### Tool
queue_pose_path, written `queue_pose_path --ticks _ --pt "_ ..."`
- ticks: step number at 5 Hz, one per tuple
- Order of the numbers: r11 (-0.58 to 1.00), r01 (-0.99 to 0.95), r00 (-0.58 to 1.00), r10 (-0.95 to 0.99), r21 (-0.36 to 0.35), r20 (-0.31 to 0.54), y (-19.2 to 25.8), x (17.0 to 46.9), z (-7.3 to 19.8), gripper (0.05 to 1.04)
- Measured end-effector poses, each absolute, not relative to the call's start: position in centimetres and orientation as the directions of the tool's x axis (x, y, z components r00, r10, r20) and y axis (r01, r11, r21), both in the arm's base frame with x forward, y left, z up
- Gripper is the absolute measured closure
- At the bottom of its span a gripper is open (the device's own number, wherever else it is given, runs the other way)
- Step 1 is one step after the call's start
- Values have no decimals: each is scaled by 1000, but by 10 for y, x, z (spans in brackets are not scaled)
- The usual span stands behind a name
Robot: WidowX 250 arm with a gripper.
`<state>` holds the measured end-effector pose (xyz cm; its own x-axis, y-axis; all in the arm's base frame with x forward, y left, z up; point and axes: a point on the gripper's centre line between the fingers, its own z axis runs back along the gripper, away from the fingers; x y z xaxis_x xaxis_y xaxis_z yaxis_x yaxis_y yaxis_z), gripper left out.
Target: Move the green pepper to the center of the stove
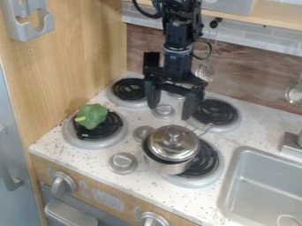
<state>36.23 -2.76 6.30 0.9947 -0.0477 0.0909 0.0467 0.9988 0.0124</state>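
We note a light wood side panel [65,79] at left, a brown wood-grain backsplash [247,68] beneath pale tiling [254,39] at rear, and a speckled white counter [259,119] with an inset grey sink [265,156] at right.

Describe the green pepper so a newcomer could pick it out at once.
Start at the stove's speckled white top and find the front-left burner, between the wooden panel and the lidded metal pot. The green pepper sits there on the black coil. Its green, lumpy body and pale stem set it apart from the shiny pot.
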Motion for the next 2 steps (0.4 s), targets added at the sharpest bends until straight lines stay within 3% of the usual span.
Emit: queue_pose_path --ticks 2 --pt "1000 -7 1000 7 -20 13 -17 354 45 85"
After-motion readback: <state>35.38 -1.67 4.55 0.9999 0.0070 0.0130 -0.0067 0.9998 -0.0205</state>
